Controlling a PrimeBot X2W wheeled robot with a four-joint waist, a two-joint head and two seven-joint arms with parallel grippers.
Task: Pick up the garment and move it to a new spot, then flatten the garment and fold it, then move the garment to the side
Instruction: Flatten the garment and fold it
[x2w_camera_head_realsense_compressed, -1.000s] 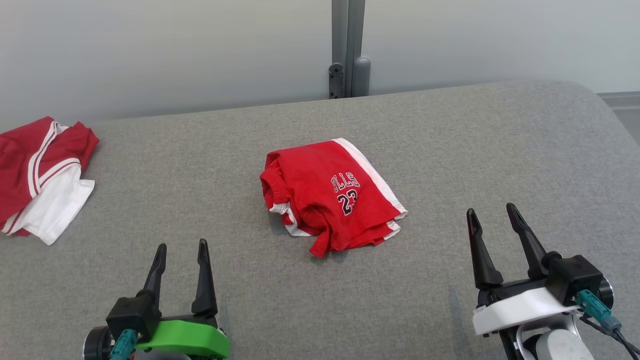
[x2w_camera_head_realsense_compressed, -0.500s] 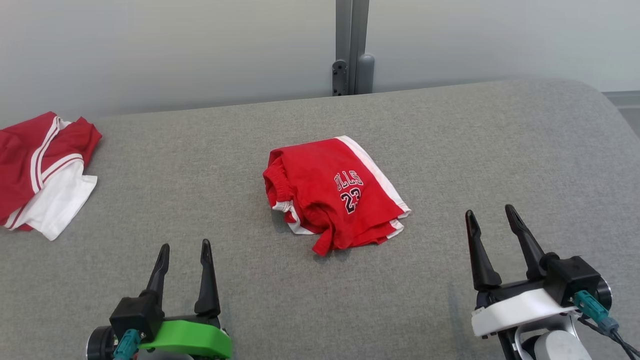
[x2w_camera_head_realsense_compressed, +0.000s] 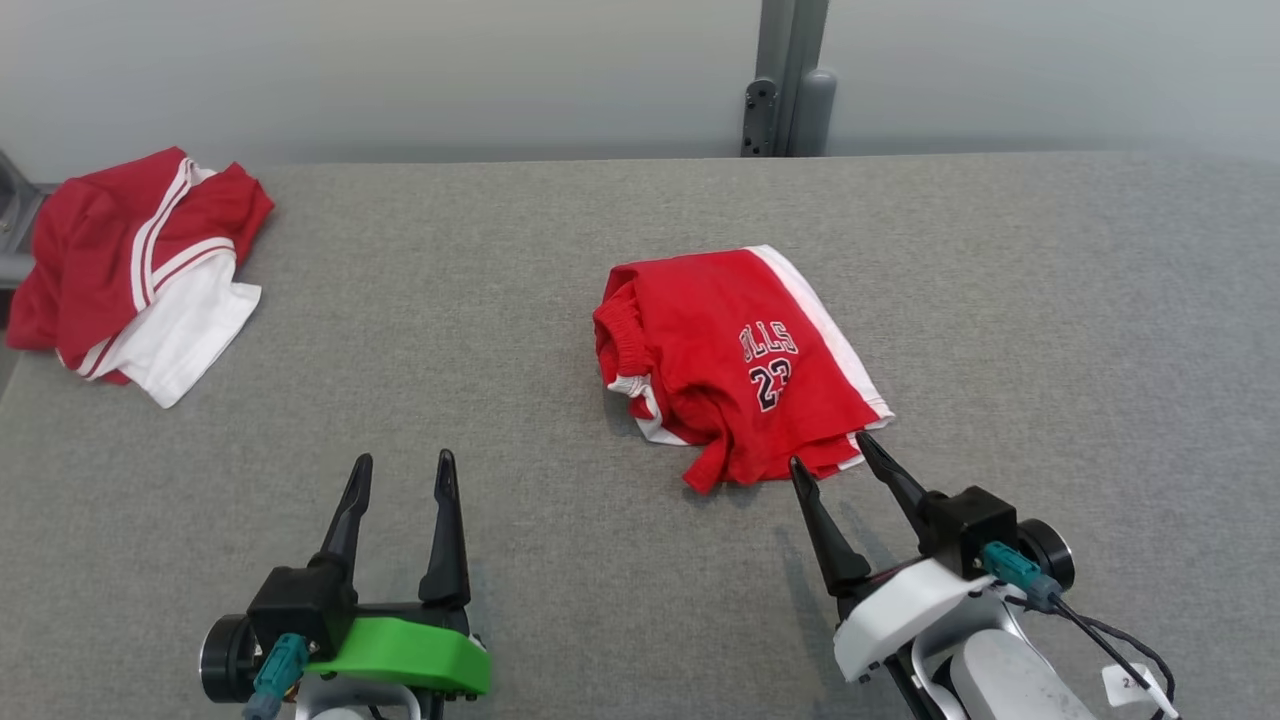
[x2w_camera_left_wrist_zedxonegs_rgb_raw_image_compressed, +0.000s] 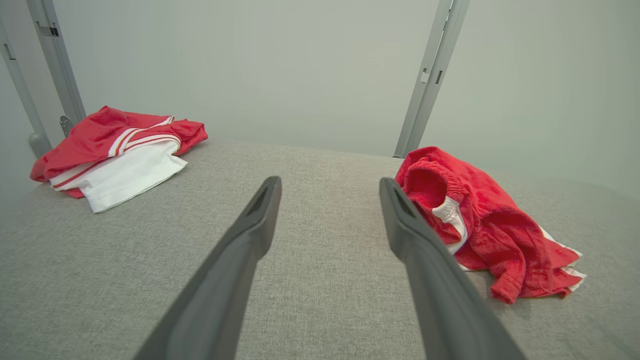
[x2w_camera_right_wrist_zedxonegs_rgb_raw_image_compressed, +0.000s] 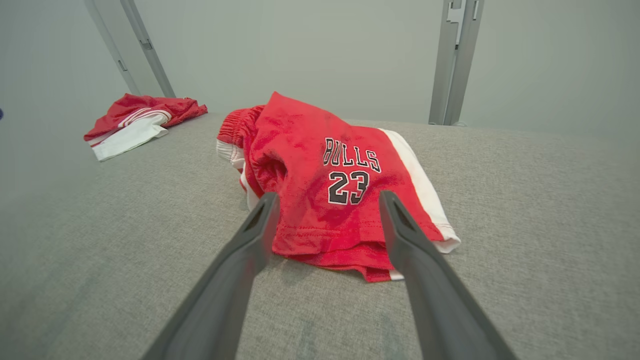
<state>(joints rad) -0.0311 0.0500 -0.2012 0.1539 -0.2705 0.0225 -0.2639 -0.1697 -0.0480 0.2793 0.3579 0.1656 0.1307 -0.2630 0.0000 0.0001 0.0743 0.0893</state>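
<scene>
While a grey table (x2w_camera_head_realsense_compressed: 500, 300) with a coarse woven cover stretches across a room closed by a plain pale wall (x2w_camera_head_realsense_compressed: 400, 70) and a grey metal post (x2w_camera_head_realsense_compressed: 790, 60), the shorts (x2w_camera_head_realsense_compressed: 735, 365) lie loosely folded near its middle, a little to the robot's right. They are bright red, soft and slightly fuzzy, with a broad white stripe down one edge, white trim at the hems and "BULLS 23" printed in black with a white outline. The gathered elastic waistband faces the robot's left; the leg hems, stacked unevenly, face the robot. A second garment (x2w_camera_head_realsense_compressed: 140, 260), red with white stripes and a white panel, sits crumpled at the table's far left corner, well apart. The right gripper (x2w_camera_head_realsense_compressed: 830, 450), on a white mount, has its two dark tapered fingers spread, tips at the near hem of the shorts; whether they touch the cloth cannot be told. The left gripper (x2w_camera_head_realsense_compressed: 403, 460), on a green mount, hangs with fingers apart over bare table, holding nothing.
</scene>
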